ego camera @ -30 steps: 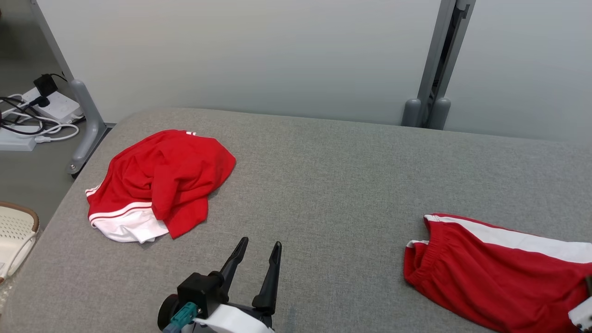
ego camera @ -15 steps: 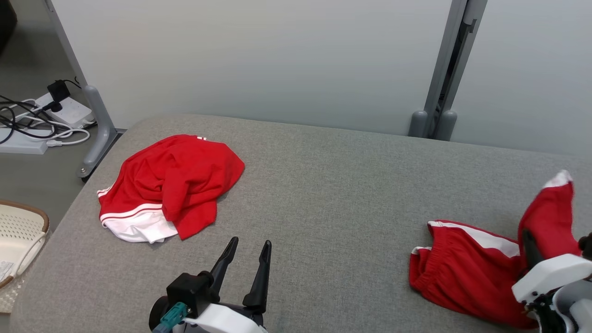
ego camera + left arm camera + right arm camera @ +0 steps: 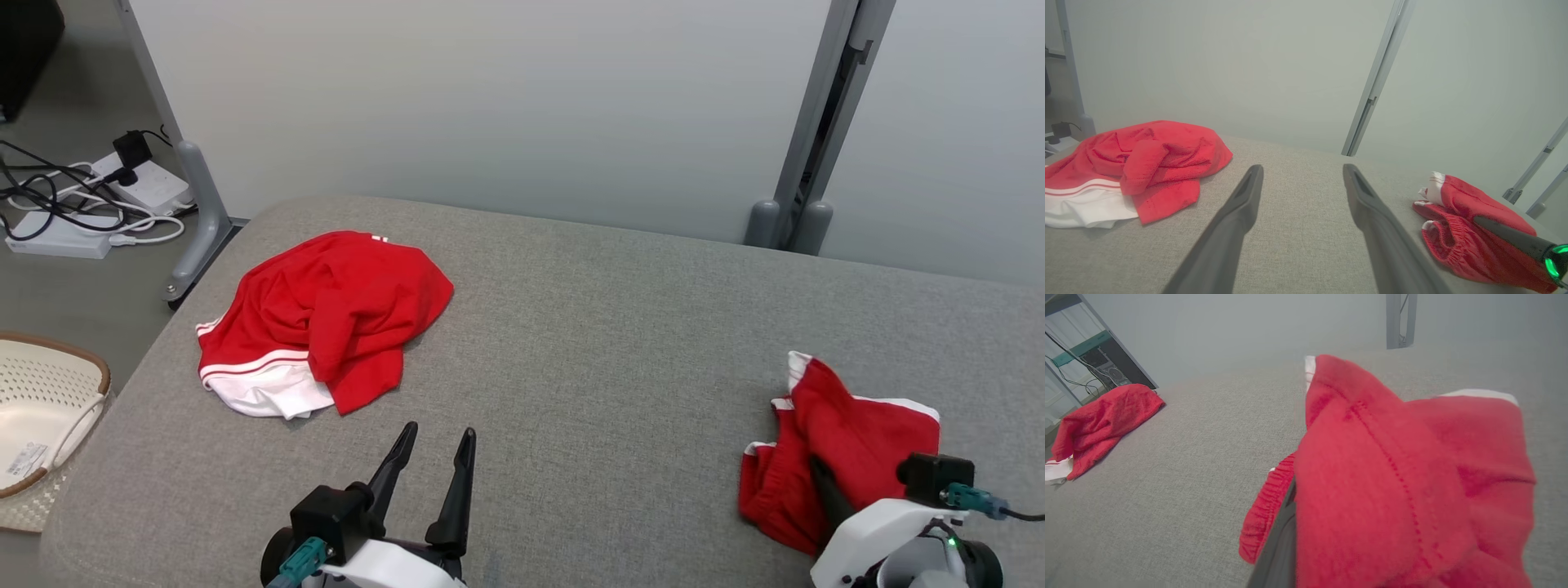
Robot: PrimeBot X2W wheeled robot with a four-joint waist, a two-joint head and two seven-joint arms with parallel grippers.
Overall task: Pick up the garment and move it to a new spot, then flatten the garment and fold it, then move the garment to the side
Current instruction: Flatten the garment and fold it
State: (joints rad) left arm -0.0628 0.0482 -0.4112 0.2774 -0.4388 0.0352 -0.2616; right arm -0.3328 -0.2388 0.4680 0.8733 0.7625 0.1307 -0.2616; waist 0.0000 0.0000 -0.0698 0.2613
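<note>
The garment [image 3: 857,425] is a pair of red shorts with white trim, bunched in a heap at the right of the grey padded table [image 3: 588,343]. My right gripper [image 3: 820,475] is at its near edge, shut on the garment, with one dark finger showing under the cloth. In the right wrist view the red cloth [image 3: 1404,477] drapes over the fingers and hides all but one finger [image 3: 1280,547]. My left gripper [image 3: 438,430] stands open and empty near the table's front, left of centre. The left wrist view shows the same open gripper [image 3: 1302,168], with the shorts [image 3: 1457,204] to its right.
A second red and white garment [image 3: 335,310] lies crumpled at the table's far left. A pale woven basket [image 3: 41,408] stands on the floor off the left edge, with power strips and cables [image 3: 82,204] behind it. Grey screens and a metal post [image 3: 808,163] stand behind the table.
The camera has shifted. My right arm has come into view, lifting one end of the shorts and carrying it left over the rest, so they are now bunched. The left gripper stays open.
</note>
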